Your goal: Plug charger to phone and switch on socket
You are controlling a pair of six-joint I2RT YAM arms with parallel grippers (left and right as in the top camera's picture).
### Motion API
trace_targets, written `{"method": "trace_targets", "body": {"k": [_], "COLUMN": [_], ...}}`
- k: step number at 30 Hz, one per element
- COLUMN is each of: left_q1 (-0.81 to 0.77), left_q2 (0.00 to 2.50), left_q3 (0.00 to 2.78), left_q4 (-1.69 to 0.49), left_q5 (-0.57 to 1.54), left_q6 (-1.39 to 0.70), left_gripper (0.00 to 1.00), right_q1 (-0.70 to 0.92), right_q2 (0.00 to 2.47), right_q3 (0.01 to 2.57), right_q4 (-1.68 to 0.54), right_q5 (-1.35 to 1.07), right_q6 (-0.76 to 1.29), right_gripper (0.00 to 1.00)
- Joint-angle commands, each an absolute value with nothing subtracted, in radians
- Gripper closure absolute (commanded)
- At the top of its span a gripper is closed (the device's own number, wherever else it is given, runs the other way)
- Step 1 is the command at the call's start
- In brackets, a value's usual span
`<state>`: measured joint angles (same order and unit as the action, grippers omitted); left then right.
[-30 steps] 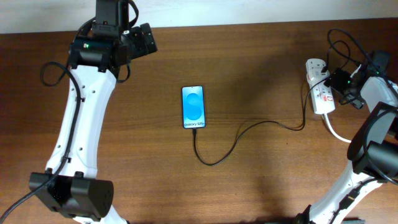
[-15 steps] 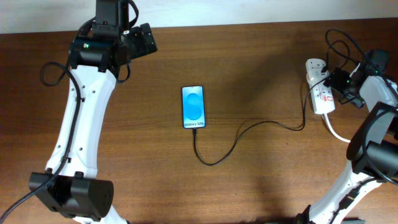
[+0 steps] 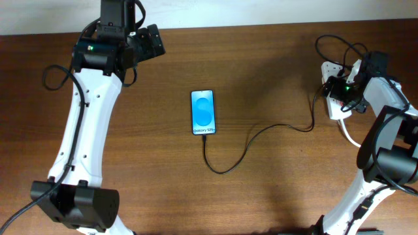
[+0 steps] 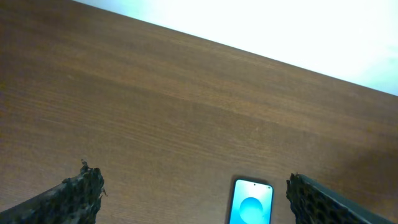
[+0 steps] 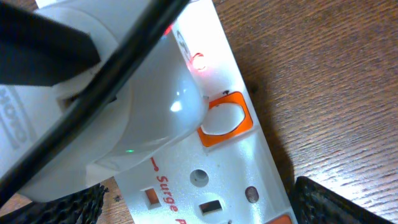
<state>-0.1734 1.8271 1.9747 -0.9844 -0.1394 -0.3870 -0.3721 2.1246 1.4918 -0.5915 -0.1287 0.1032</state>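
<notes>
The phone (image 3: 202,112) lies screen up mid-table, blue screen lit; it also shows in the left wrist view (image 4: 251,203). The thin black charger cable (image 3: 261,134) runs from the phone's bottom edge in a loop to the socket (image 3: 335,109), a white power strip at the far right. My right gripper (image 3: 341,88) is open right over the strip. In the right wrist view (image 5: 199,208) its fingers stand on either side of the strip (image 5: 217,180). A red light (image 5: 198,61) glows above an orange-framed switch (image 5: 225,118). My left gripper (image 3: 150,40) is open and empty at the back left.
A white adapter (image 5: 124,112) is plugged into the strip, with a black cable (image 5: 112,68) crossing over it. The strip's thick white cord (image 3: 356,140) trails toward the front right. More black cables loop behind the strip (image 3: 339,46).
My right gripper has moved left from beside the strip to over it, and the charger cable near the strip has shifted slightly left. The left arm and phone have not moved.
</notes>
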Motion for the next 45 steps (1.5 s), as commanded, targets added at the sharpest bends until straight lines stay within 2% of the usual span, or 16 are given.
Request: {"method": "trace_targets", "body": {"k": [1,3,6,11,18,21,25,28,40,45], "left_q1": [-0.174,-0.174,-0.174,-0.174,-0.174,-0.174,-0.174,-0.174,-0.174,-0.174], "left_q2": [1.832,1.832,1.832,1.832,1.832,1.832,1.832,1.832,1.832,1.832], "left_q3": [1.974,1.974,1.974,1.974,1.974,1.974,1.974,1.974,1.974,1.974], "left_q4": [-0.986,-0.986,-0.986,-0.986,-0.986,-0.986,-0.986,-0.986,-0.986,-0.986], "left_q5": [-0.151,-0.151,-0.151,-0.151,-0.151,-0.151,-0.151,-0.151,-0.151,-0.151], "left_q6": [-0.400,-0.400,-0.400,-0.400,-0.400,-0.400,-0.400,-0.400,-0.400,-0.400], "left_gripper": [0.01,0.01,0.01,0.01,0.01,0.01,0.01,0.01,0.01,0.01], "right_q1": [-0.323,-0.335,-0.375,-0.466,-0.471,-0.471,-0.471,-0.471,-0.464,-0.201], "right_q2": [2.121,2.029,1.914,1.746,1.399,1.233,0.988,0.978,1.082,1.082], "right_q3": [1.476,1.476,1.476,1.476,1.475,1.423,1.227,1.200,1.200,1.200], "right_q4": [-0.617,-0.653,-0.684,-0.771,-1.085,-1.153,-1.268,-1.493,-1.507,-1.378], "right_q5": [-0.287,-0.155,-0.088,-0.093,-0.094,-0.099,-0.351,-0.389,-0.367,-0.366], "right_q6": [0.152,0.229,0.230,0.229,0.214,0.214,0.218,0.218,0.218,0.218], "right_gripper": [0.02,0.02,0.02,0.02,0.02,0.02,0.02,0.02,0.02,0.02]}}
